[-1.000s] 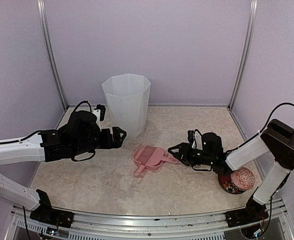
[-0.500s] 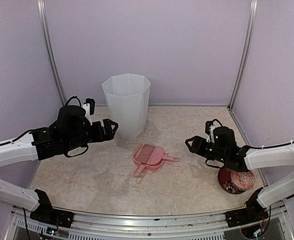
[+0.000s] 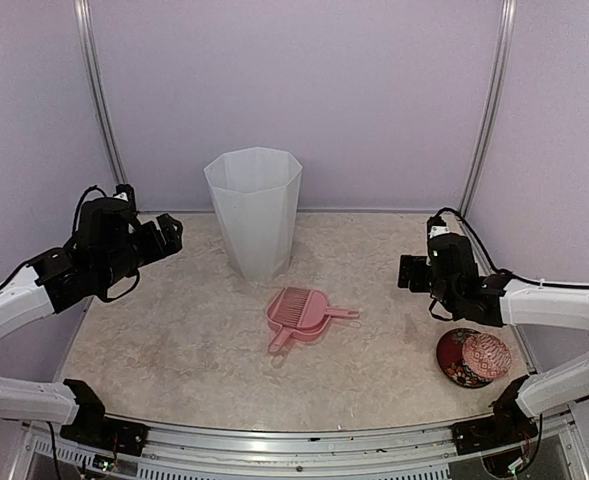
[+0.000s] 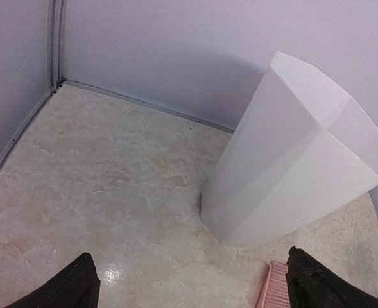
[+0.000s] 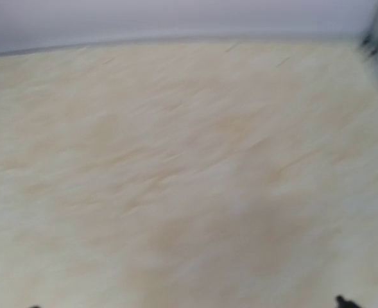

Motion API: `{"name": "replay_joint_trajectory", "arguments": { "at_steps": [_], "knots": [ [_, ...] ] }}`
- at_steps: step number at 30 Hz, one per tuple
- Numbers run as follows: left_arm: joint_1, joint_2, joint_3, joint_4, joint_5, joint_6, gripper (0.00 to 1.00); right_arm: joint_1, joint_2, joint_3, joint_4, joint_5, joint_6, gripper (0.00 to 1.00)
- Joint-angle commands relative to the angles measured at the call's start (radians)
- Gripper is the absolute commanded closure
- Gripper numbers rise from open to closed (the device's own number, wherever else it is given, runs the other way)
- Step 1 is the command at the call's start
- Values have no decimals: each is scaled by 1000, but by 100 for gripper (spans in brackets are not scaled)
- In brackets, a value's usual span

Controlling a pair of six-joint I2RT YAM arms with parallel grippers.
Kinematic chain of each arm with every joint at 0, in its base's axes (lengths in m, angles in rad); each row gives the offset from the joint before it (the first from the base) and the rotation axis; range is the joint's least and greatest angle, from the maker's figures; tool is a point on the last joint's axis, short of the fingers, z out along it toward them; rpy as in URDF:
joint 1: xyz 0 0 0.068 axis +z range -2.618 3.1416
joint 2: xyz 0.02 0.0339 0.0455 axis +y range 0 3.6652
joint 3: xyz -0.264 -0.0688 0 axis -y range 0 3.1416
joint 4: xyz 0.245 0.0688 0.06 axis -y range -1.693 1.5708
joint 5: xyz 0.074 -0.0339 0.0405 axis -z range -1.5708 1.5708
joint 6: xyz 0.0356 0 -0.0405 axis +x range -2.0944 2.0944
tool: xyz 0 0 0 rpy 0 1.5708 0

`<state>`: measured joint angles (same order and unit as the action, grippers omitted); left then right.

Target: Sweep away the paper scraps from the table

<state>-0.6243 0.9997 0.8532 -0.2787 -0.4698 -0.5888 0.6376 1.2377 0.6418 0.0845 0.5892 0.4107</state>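
Note:
No paper scraps show on the beige table [image 3: 204,350] in any view. A pink dustpan with a pink brush lying on it [image 3: 299,312] rests at the table's middle. My left gripper [image 3: 169,235] is open and empty, raised at the left, left of the white bin [image 3: 254,210]. In the left wrist view its fingertips [image 4: 79,285] stand wide apart, with the bin [image 4: 291,160] and the brush's edge [image 4: 275,285] ahead of the gripper [image 4: 192,282]. My right gripper [image 3: 406,272] is open and empty at the right. Its view shows only blurred table [image 5: 189,160].
A round red patterned dish [image 3: 474,358] sits at the front right, below my right forearm. The tall white bin stands at the back centre. Pale lilac walls ring the table, and a metal rail [image 3: 294,435] runs along the front.
Both arms have drawn back from the dustpan, the left one toward the far left wall and the right one toward the right wall. The dustpan and brush have stayed put.

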Motion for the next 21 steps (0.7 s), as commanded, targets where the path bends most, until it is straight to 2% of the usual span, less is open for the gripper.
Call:
{"name": "replay_joint_trajectory", "arguments": {
  "at_steps": [1,4,7,13,17,21],
  "knots": [
    [89,-37,-25,54,-124,42,1,-21,-36,-64,187,184,-371,0],
    [148,-56,-76,178,-129,127,1,-51,-40,-115,353,136,-542,0],
    [210,-45,-119,266,-110,206,1,-104,-27,-160,445,61,-619,0],
    [256,84,-135,372,-102,449,1,-260,18,-278,686,-109,-675,0],
    [307,171,-134,407,-12,482,1,-379,81,-358,863,-282,-648,0],
    [375,206,-185,519,111,513,1,-474,167,-419,1070,-346,-609,0]
  ]
}}
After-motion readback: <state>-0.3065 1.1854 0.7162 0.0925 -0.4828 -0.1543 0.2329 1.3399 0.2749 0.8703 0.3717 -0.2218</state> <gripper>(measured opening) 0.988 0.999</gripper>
